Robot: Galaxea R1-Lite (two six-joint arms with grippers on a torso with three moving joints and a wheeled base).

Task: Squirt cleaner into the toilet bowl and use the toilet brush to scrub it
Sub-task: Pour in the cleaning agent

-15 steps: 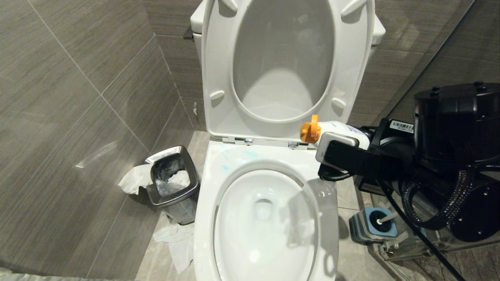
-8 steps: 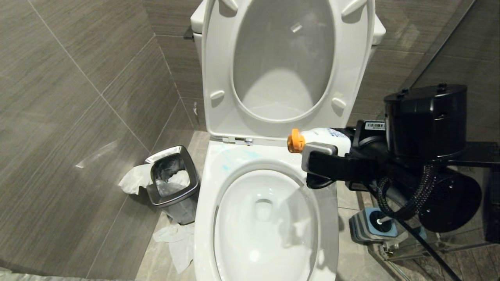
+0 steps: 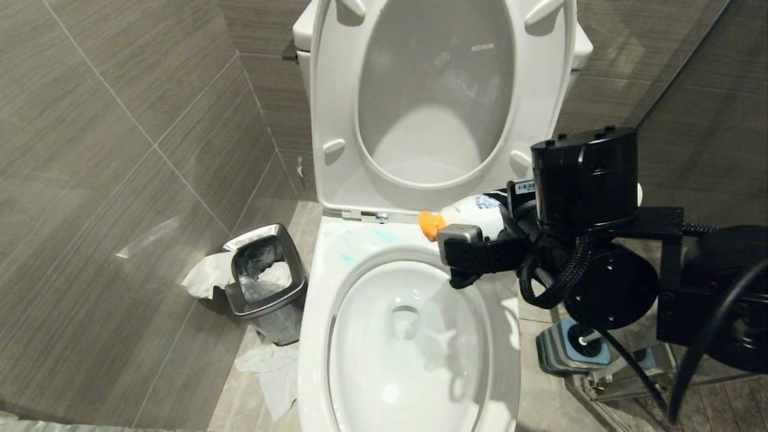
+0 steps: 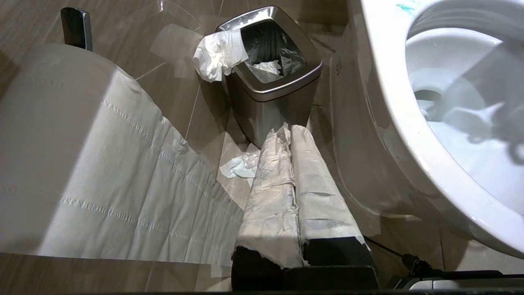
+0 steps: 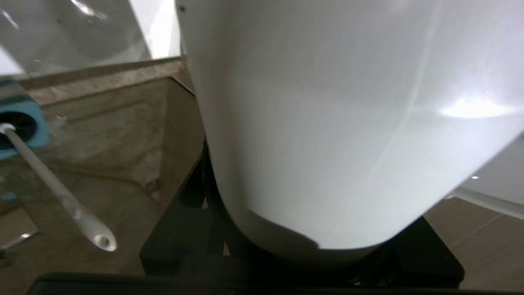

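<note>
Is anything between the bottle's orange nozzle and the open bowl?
Nothing visible. The right end effector holds the cleaner bottle level over the toilet bowl back rim; seat and lid are up.

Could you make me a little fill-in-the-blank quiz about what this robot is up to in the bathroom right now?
1. The right hand grips a white bottle with an ___ cap.
2. The toilet seat is ___.
3. The toilet brush stands in its ___ holder on the floor.
4. The waste bin is on the toilet bowl's ___ side.

Missing: orange; up; blue; left
</note>
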